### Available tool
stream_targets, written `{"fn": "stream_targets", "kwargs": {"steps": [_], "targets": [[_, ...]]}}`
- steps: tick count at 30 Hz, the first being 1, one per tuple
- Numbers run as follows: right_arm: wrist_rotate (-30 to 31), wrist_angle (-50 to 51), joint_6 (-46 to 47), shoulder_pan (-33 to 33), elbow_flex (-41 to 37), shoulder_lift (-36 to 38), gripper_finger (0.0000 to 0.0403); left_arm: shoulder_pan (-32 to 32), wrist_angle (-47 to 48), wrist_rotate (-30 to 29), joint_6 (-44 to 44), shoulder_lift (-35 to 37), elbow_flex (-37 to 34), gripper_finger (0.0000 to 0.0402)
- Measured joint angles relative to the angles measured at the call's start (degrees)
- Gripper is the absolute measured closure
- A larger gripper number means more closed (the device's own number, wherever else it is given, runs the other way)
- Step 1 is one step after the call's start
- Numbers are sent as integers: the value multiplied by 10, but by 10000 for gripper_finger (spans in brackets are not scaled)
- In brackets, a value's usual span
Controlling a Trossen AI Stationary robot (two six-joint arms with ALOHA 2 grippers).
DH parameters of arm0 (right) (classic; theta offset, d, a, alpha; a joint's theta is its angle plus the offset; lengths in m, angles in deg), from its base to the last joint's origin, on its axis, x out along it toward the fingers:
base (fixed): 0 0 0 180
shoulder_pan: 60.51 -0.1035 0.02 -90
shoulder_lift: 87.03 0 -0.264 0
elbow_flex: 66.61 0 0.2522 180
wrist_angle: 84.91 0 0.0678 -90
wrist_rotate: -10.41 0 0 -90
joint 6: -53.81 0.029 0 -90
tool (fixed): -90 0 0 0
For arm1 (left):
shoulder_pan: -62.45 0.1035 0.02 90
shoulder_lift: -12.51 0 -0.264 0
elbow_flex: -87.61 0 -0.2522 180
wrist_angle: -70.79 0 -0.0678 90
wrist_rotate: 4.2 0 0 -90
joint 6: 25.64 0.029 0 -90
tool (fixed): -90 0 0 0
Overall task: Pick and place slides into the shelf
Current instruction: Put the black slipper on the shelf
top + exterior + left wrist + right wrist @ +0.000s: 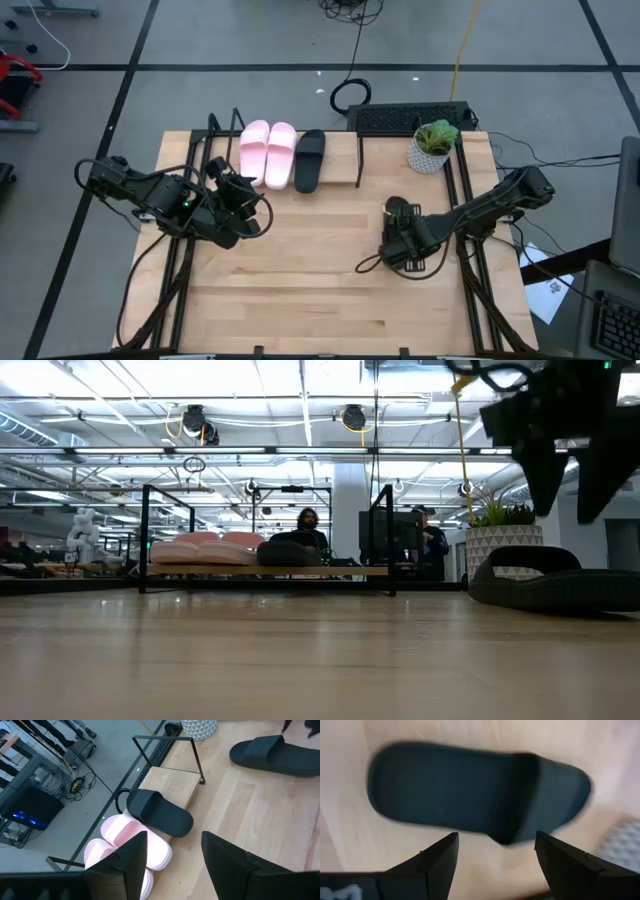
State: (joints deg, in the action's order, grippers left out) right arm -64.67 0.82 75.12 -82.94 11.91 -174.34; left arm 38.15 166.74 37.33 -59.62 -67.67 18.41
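The shelf (pixel 340 160) stands at the table's far side. On its board rest two light pink slides (pixel 268 150) side by side and one black slide (pixel 309 158), soles down; the left wrist view shows the pink pair (pixel 115 845) and this black slide (pixel 160 812). The other black slide (pixel 475 790) lies sole down on the table at the right, also visible in the low view (pixel 560 582). My right gripper (pixel 495 840) hangs open just above this slide, touching nothing. My left gripper (pixel 172 865) is open and empty, near the shelf's left end (pixel 235 195).
A potted plant (pixel 432 147) stands at the far right of the table, close to the loose black slide. A black computer case stands behind the table's far edge. The shelf board has bare room (pixel 172 785) right of its black slide.
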Motion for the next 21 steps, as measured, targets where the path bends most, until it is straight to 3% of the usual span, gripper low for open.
{"fn": "stream_targets", "kwargs": {"steps": [7, 21], "targets": [[1, -75, -10, 15, -50, 0, 151, 0, 0, 0, -2, 0, 0, 213], [48, -125, -23, 60, -85, 0, 151, 0, 0, -4, 0, 0, 0, 213]]}}
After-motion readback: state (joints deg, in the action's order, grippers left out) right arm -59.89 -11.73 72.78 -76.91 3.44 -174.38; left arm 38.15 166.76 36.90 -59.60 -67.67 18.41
